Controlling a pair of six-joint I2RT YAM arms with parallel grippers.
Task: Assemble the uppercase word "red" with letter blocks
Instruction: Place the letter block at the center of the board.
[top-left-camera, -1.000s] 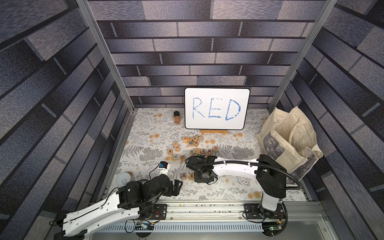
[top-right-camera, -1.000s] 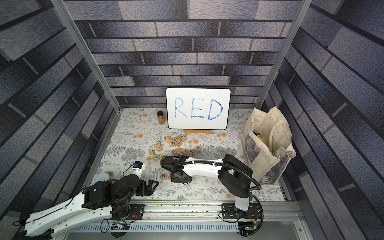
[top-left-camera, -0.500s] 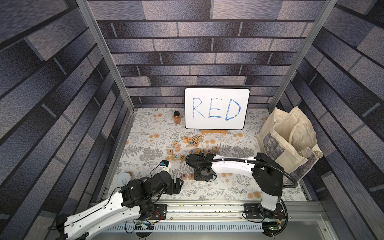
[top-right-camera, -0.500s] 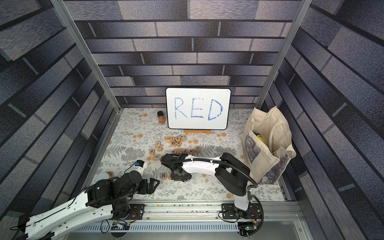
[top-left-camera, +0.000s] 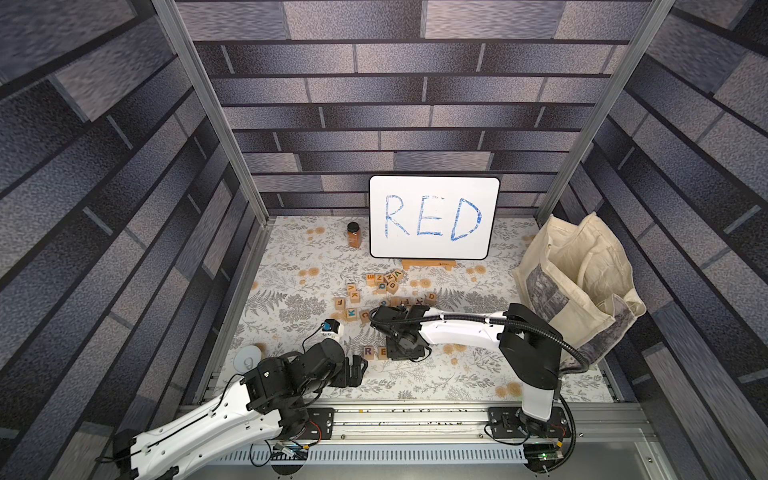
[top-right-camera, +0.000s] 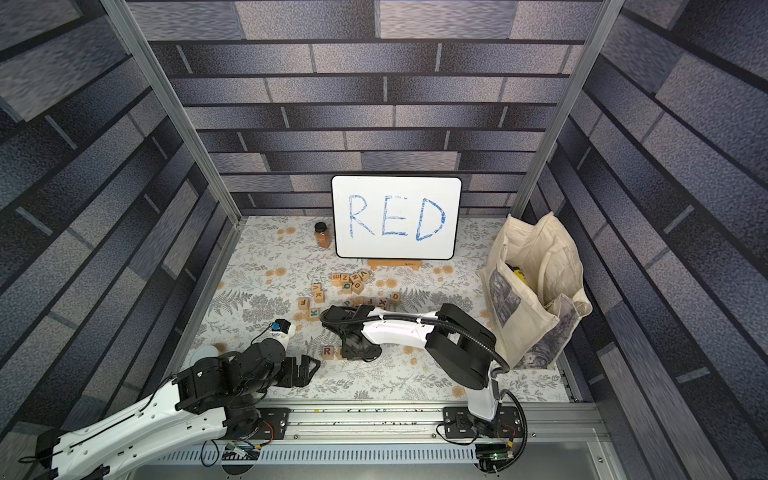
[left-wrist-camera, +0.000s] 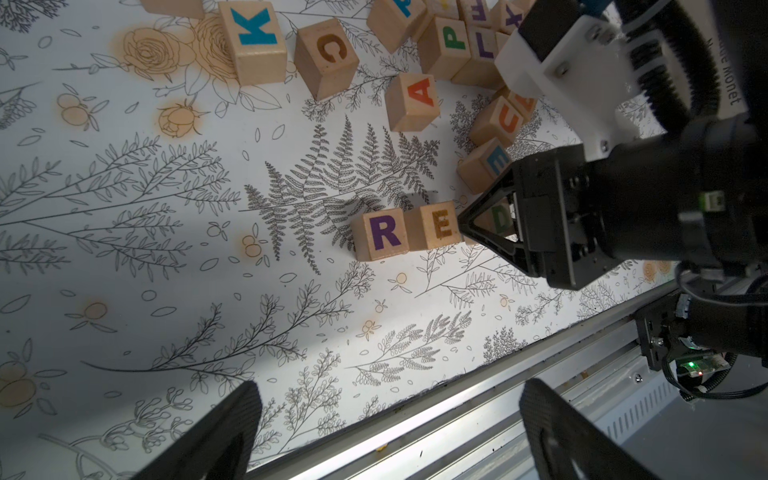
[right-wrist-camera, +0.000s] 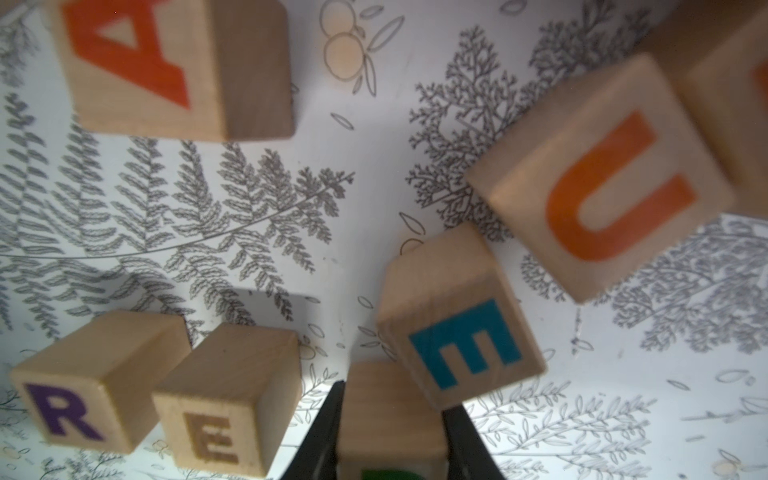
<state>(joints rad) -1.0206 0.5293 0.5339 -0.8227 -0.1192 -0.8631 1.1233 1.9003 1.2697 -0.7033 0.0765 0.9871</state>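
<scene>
Green on pale wood: the D block is pinched between the fingers of the right gripper, low at the right-hand end of the row, near the front edge of the table. I can't tell whether it rests on the cloth yet. The purple R block and brown E block already sit touching side by side, letters up. The D lines up with them, so the word reads in the same order as on the whiteboard at the back. One black finger stands in the gap between the E and the D. That is why the D isn't flush, and I judge that opening there could nudge the E.

On the other side a teal E block lies tilted just beside the second finger; I can't say whether it touches. An orange U block and an A block lie farther off, with the loose pile beyond.

My left gripper hangs spread wide and empty near the front rail, apart from the row. The tote bag and spice jar are well out of the way.
</scene>
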